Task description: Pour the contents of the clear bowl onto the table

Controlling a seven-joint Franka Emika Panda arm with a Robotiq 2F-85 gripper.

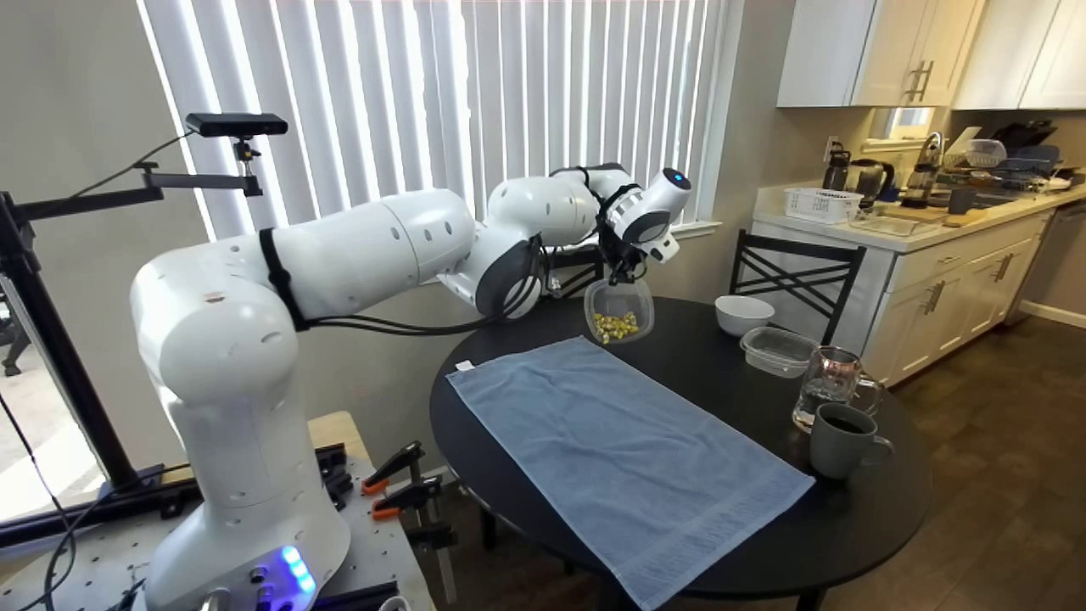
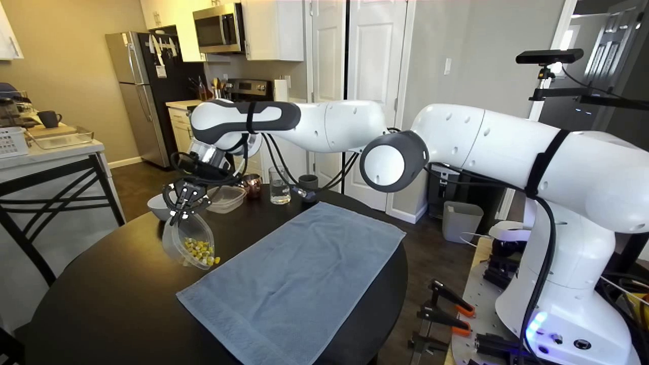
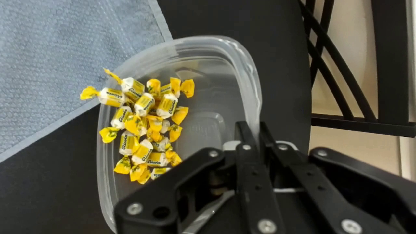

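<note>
The gripper [image 3: 256,133] has its fingers pinched on one wall of the clear bowl [image 3: 211,100], a squarish see-through container held tilted by a corner of the blue cloth [image 1: 628,458], its opening leaning toward that cloth. In the wrist view the rim overlaps the cloth's corner; the bowl is held up in the air, touching nothing below. The wrapped candies [image 3: 133,123], yellow and white with "Ricola" lettering, are bunched along the lower wall on the cloth's side, a couple of wrapper ends poking past the rim. The cloth lies spread over much of the dark round table [image 2: 101,304], so that fabric takes up much of the surface on the side toward which the bowl leans. Beyond the cloth's long edge, the one away from the robot base [image 1: 254,518], stand other dishes: well apart from the cloth, a white bowl [image 1: 744,317] and a low clear tub [image 1: 776,351]; then a copper mug [image 2: 252,187] and a glass mug [image 2: 280,191]; and, just beside the cloth's corner at the other end of that edge, a grey mug [image 1: 838,450] with something dark inside. Farther out from the cloth, a black chair [image 2: 50,176] stands before the kitchen counter [image 1: 1005,219], which bears a white basket [image 1: 821,206].
</note>
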